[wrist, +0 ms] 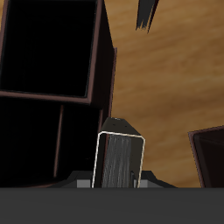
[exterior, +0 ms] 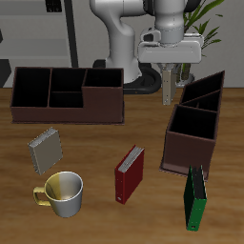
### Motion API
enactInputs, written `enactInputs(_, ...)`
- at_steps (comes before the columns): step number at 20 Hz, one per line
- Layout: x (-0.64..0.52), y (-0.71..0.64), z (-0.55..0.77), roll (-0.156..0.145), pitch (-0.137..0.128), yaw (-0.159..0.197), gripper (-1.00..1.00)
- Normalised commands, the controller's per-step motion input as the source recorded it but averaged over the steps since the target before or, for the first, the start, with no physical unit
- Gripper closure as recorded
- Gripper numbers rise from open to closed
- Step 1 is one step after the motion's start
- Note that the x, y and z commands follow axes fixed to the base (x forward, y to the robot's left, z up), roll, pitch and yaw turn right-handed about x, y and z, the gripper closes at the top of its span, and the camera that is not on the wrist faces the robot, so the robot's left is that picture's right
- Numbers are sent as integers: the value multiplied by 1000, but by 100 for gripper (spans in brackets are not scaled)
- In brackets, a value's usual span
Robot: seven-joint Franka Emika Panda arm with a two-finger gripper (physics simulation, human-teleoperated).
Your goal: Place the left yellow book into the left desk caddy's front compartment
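Wide four-compartment brown caddy [exterior: 67,94] sits well apart from the left desk caddy [exterior: 193,132]. Gripper [exterior: 169,88] hangs beside the left desk caddy's rear panels, clamped on the left yellow book [exterior: 168,87], upright, above the table [exterior: 105,152]. Other yellow book [exterior: 45,150] lies far off.

No readable text, labels or numbers anywhere.
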Motion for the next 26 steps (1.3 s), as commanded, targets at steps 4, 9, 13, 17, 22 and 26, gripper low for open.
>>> enactInputs(4, 5, 251, 19, 50, 11, 9, 100)
enactInputs(9, 60, 185, 104, 23, -18, 13, 100)
enactInputs(13, 115, 122, 85, -3, -6, 0, 100)
enactInputs(17, 149, 162, 34, 13, 6, 13, 100)
enactInputs(22, 101, 144, 31, 16, 2, 7, 100)
enactInputs(26, 34, -12, -54, -5, 3, 5, 100)
